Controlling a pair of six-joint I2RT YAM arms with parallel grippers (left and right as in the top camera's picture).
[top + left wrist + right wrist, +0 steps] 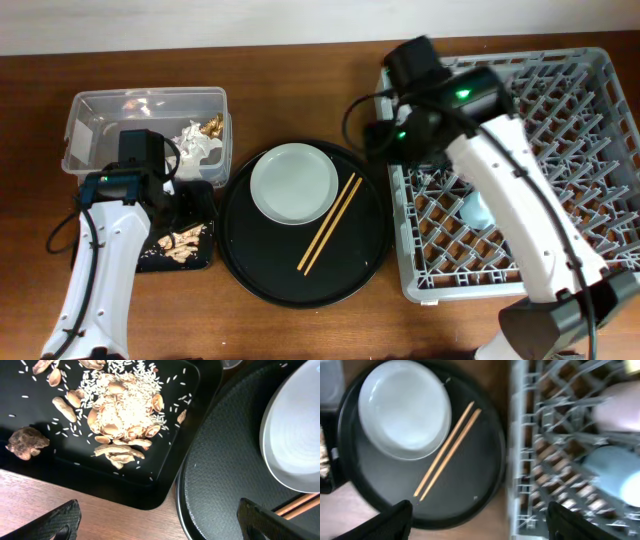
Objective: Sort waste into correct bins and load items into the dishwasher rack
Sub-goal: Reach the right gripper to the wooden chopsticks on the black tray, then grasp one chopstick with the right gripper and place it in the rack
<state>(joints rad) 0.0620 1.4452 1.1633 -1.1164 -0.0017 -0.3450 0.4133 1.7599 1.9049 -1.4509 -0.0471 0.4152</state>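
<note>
Wooden tabletop (pixel 300 330); rice (pixel 131 407) amid food scraps (pixel 117 451), clearest in left-wrist view; left pincer (pixel 160 522), right pincer (pixel 481 519) wide.

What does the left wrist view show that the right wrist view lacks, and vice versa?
Only the left wrist view plainly shows the food scraps and rice grains in the shallow black tray. Only the right wrist view shows the dishwasher rack, holding the pink cup and light blue cup. Both show the round black tray carrying the plate and chopsticks.
</note>
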